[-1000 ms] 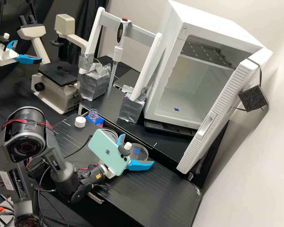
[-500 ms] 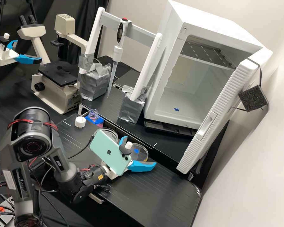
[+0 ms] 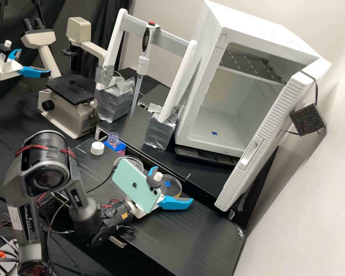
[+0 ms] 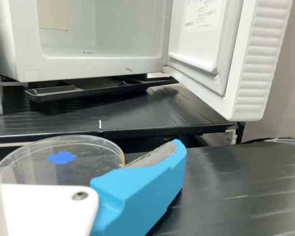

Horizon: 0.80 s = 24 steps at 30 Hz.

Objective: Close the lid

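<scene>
High view shows your white, blue-fingered gripper (image 3: pixel 173 185) spread apart; one clear, round, blue-patched shallow dish (image 3: pixel 175 187) sits near it.

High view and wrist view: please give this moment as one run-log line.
end effector: open, near blue-marked clear dish | white cap: on bench, beside uncapped bottle | cabinet door: open

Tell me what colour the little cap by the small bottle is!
The cap is white, best seen in the high view.

At least 2 dishes (image 3: pixel 173 188), 1 cap (image 3: pixel 97 148), 1 bottle (image 3: pixel 113 139), 1 pipette (image 3: pixel 143 63), 1 microscope (image 3: pixel 72 90), 1 phone (image 3: pixel 135 188), 1 cabinet (image 3: pixel 257 32).
</scene>
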Each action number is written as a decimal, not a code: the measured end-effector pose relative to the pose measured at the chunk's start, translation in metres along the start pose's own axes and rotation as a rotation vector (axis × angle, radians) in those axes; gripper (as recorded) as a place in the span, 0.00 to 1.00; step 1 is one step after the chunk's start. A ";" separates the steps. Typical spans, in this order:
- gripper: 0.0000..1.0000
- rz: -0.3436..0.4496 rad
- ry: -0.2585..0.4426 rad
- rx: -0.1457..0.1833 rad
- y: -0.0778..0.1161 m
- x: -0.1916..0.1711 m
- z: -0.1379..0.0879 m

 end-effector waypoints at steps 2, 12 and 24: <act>0.00 0.004 -0.003 -0.001 0.000 0.000 0.000; 0.00 0.009 -0.005 0.003 -0.001 0.001 -0.001; 0.00 0.001 0.005 0.007 -0.003 0.002 -0.004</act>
